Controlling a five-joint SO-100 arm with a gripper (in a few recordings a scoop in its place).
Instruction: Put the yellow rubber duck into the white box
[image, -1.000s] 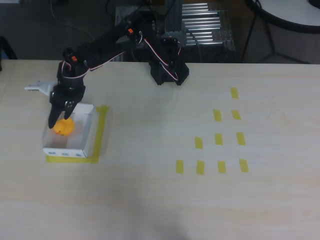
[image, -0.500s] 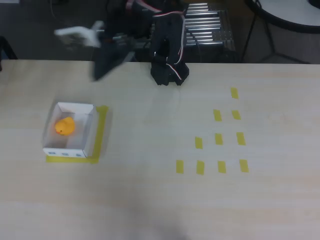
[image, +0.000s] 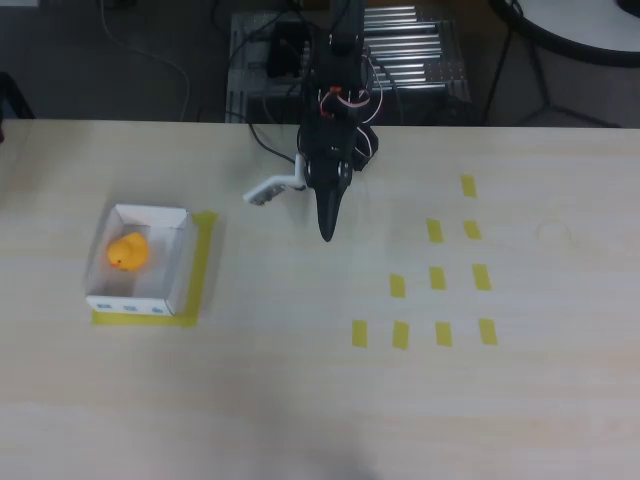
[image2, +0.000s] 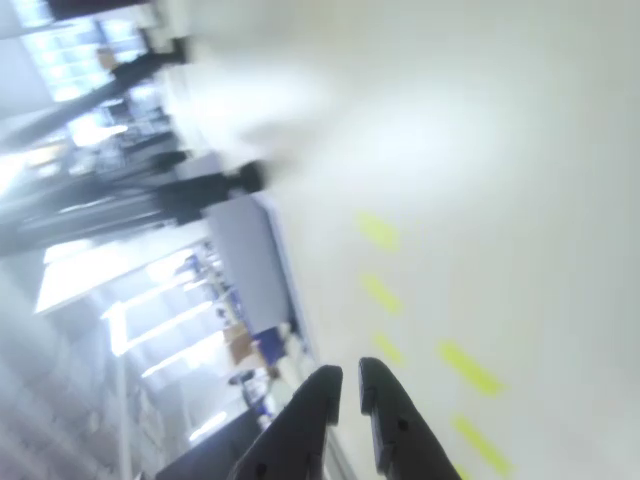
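We see the yellow rubber duck (image: 128, 251) sitting inside the white box (image: 176, 262), well to the left of our end effector (image: 327, 229), which hangs clenched and empty over the desk (image: 300, 380). It looks light, soft, squeezable; pinch its rounded body.

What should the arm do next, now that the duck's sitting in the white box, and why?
Probably just settle into rest near its base and stop. The yellow rubber duck lies inside the white box, so nothing looks left to place. The pincer hangs over bare table, well to the right of the box in the overhead view, its fingers nearly together with nothing between them.
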